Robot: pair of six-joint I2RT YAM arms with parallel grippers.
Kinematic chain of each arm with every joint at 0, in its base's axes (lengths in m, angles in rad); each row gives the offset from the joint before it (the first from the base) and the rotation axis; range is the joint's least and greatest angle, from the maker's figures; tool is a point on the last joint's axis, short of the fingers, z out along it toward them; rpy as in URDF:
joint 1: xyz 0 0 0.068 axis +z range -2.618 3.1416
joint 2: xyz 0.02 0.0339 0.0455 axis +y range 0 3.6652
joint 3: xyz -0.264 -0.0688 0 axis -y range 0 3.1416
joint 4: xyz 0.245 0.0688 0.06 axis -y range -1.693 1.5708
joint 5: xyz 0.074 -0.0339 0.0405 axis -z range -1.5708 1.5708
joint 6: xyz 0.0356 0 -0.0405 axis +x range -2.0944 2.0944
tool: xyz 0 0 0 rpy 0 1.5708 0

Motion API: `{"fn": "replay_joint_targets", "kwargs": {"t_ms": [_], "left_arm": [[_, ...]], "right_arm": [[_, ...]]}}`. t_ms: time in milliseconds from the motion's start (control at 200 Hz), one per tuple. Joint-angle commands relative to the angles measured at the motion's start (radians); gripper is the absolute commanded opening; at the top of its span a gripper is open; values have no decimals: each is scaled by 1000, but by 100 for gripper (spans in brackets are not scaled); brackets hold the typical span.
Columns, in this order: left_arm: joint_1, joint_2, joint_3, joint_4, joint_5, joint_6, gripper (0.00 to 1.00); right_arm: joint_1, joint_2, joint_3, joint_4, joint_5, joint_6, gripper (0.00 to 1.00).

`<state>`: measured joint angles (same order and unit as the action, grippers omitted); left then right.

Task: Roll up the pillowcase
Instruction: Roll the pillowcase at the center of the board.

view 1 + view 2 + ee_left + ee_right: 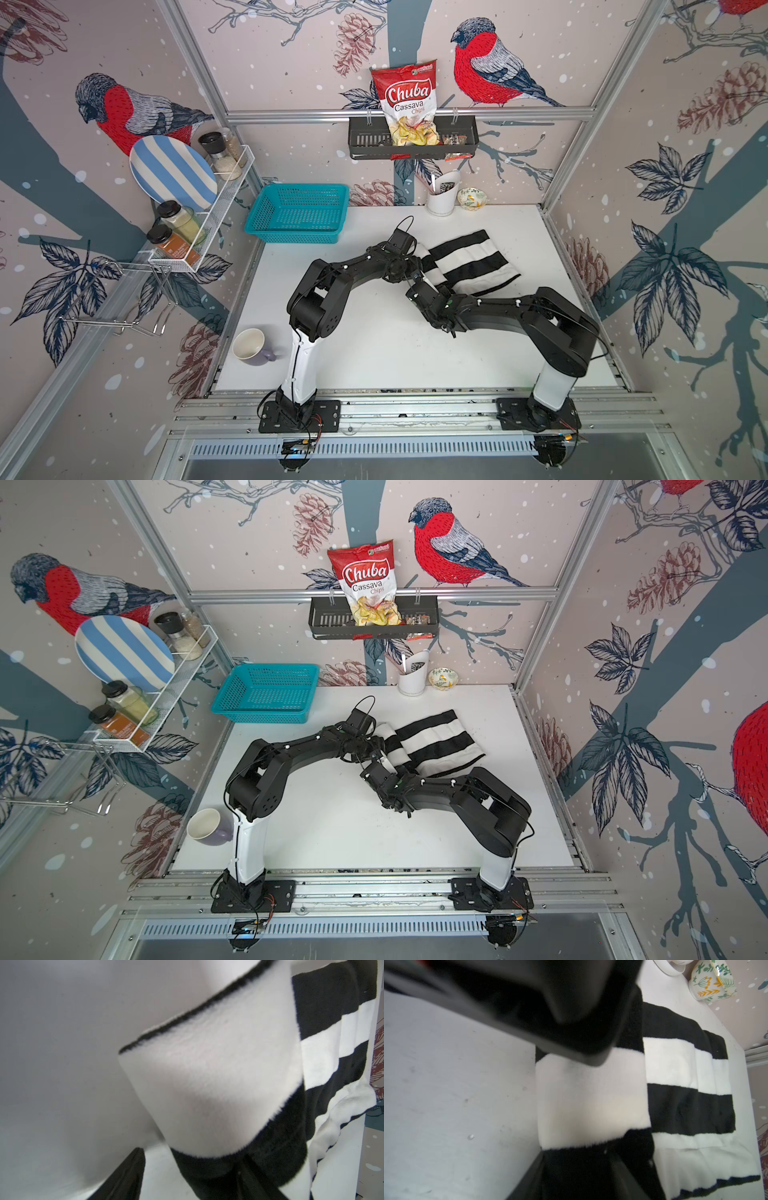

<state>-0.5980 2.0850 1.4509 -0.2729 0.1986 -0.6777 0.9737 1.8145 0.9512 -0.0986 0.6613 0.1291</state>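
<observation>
The pillowcase lies right of centre on the surface, its left end rolled into a fat tube (about half done, I'd judge). The left gripper has its jaws spread at the roll, likely to steady it. The right gripper straddles the roll's black end; whether it is pinching, I cannot tell.

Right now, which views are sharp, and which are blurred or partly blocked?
Both top views: sharp, evenly lit, wide-angle bending at the edges; left wrist view: the pillowcase roll is soft, too close to focus; right wrist view: a dark blurred shape covers part of the picture, the flowered bowl fairly sharp.
</observation>
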Motion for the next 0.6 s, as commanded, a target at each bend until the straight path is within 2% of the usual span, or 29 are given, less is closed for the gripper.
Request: {"fn": "replay_joint_targets", "kwargs": {"t_ms": [0, 210, 350, 455, 595], "left_arm": [[10, -39, -18, -23, -6, 25, 70], [79, -210, -97, -84, -74, 87, 76], [138, -320, -167, -110, -96, 131, 77], [159, -380, -216, -111, -118, 147, 77], [159, -402, -258, -77, -86, 129, 77]], "right_arm": [[12, 30, 17, -71, -29, 6, 0], [83, -1, 84, -75, -277, 155, 0], [82, -16, 100, 7, -492, 246, 0], [23, -48, 51, 110, -657, 290, 0], [-139, -86, -67, 263, -917, 375, 0]]}}
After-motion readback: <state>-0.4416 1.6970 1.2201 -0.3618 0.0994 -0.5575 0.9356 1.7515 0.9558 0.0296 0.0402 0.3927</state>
